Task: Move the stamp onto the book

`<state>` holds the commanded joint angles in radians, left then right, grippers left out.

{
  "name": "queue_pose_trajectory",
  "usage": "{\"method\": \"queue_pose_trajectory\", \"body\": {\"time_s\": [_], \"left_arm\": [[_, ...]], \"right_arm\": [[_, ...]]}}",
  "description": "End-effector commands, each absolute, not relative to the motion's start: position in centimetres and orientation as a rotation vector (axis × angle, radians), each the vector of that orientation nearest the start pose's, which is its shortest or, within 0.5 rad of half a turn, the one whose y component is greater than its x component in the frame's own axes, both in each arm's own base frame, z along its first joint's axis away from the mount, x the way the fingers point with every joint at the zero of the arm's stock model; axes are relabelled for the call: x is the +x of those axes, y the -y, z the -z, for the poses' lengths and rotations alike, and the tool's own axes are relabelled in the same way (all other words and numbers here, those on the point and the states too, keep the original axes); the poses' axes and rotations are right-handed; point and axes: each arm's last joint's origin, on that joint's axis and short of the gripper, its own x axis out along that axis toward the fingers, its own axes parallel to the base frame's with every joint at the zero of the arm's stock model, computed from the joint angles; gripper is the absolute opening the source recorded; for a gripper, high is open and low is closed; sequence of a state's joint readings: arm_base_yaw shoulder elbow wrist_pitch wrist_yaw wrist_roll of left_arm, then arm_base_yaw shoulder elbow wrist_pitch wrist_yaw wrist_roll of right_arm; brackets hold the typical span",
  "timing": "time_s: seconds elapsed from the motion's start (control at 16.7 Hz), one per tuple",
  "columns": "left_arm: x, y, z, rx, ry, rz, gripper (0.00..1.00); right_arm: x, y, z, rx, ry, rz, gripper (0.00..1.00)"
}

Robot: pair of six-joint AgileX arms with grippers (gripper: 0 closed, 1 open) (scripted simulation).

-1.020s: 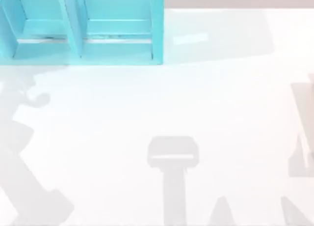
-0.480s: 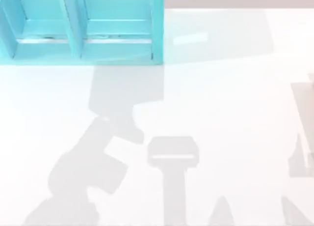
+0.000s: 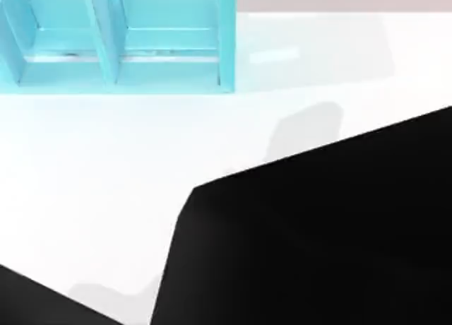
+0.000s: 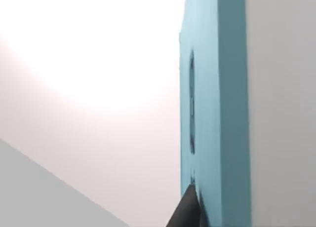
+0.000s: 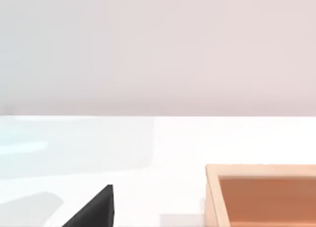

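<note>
A large black arm body (image 3: 318, 233) is crossing the top view close under the camera, covering the lower right of the white table (image 3: 106, 162); a second dark mass (image 3: 35, 300) is cutting the lower left corner; which arm each belongs to I cannot tell for certain. The light-blue shelf unit (image 3: 120, 42) is standing at the table's far left, presumably as background furniture, away from the working area. The left wrist view is looking along the shelf unit's blue side panel (image 4: 217, 113), with a dark fingertip (image 4: 187, 212) just beside it, so that arm is probably raised near the shelf. The right wrist view is adding what the overhead misses: a tan open-topped box (image 5: 261, 192) on the table and a dark finger edge (image 5: 96, 207). Whether either claw is apart or together I cannot tell; the stamp and the book are both hidden from me, possibly behind the black arm
</note>
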<state>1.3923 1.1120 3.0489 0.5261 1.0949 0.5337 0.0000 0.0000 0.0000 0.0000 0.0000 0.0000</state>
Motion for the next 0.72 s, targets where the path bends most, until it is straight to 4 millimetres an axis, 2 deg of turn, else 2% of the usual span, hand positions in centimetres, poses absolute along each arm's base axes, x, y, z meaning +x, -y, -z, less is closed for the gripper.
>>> {"method": "queue_pose_trajectory", "body": {"time_s": [0.18,0.36,0.54,0.72], "left_arm": [[-2.3,34.9,-55.2,-2.949,-0.812,0.397,0.00],[-0.4,38.9,-50.3,-2.769,-0.684,0.330,0.00],[1.9,41.8,-45.1,-2.597,-0.573,0.260,0.00],[4.4,43.5,-40.1,-2.436,-0.477,0.188,0.00]], "right_arm": [[10.6,0.1,-16.0,0.000,0.000,0.000,1.00],[10.6,0.1,-16.0,0.000,0.000,0.000,1.00],[10.6,0.1,-16.0,0.000,0.000,0.000,1.00],[10.6,0.1,-16.0,0.000,0.000,0.000,1.00]]}}
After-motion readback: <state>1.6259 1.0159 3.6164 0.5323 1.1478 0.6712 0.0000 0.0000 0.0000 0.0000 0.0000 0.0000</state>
